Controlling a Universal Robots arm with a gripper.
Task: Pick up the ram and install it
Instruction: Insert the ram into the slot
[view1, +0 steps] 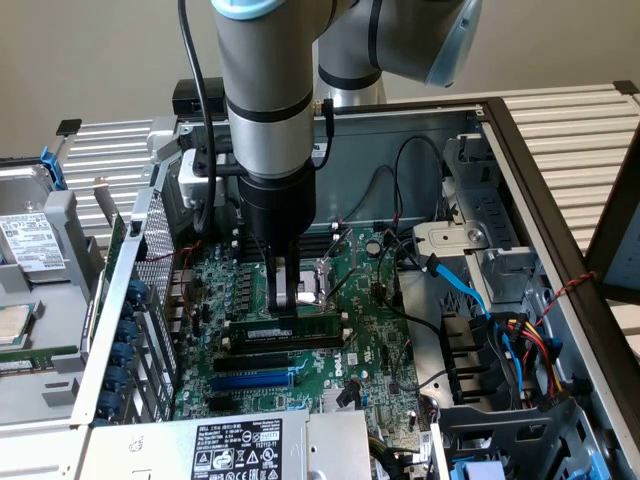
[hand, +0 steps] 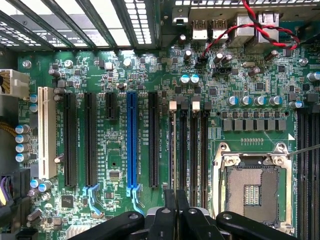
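Gripper (view1: 287, 312) pinches the ram (view1: 312, 327) just beneath it, jaws nearly closed; insertion seems underway, needing square alignment and even downward pressure.

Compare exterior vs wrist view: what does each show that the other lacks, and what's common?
Exterior adds: the arm, the ram at a memory slot with the gripper closed on it, blue cables, hard drive. Wrist adds: white slot, rear ports. Both: motherboard, blue slot, gripper.

Two rams (view1: 315, 325), one blue slot (hand: 132, 140), one CPU socket (hand: 252, 192).
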